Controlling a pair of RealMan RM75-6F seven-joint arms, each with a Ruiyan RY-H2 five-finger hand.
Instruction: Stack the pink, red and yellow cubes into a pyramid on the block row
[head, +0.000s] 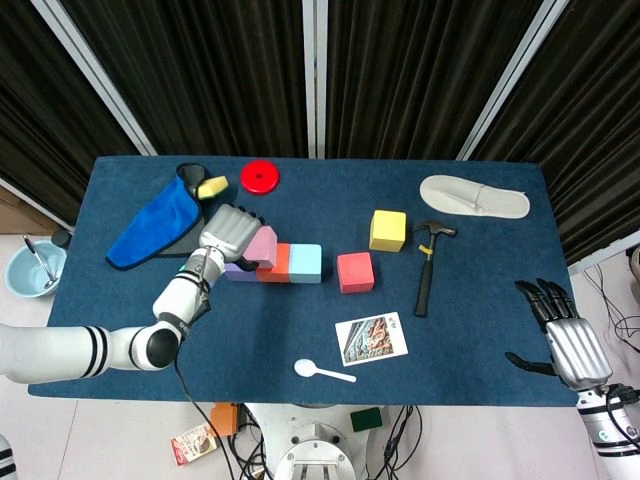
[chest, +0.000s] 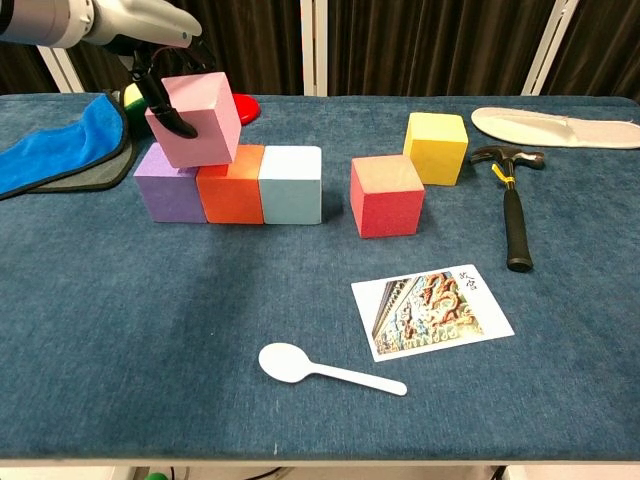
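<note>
The left hand (chest: 150, 45) grips the pink cube (chest: 193, 118), tilted over the purple and orange blocks at the row's left end; it looks light, rigid and smooth-faced, best pinched across opposite flat faces, while the right hand (head: 562, 335) idles with fingers spread.

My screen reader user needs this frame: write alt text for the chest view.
The left hand holds a tilted pink cube over the purple and orange end of a purple, orange and light blue block row. A red cube and a yellow cube wait on the blue table to the right.
</note>
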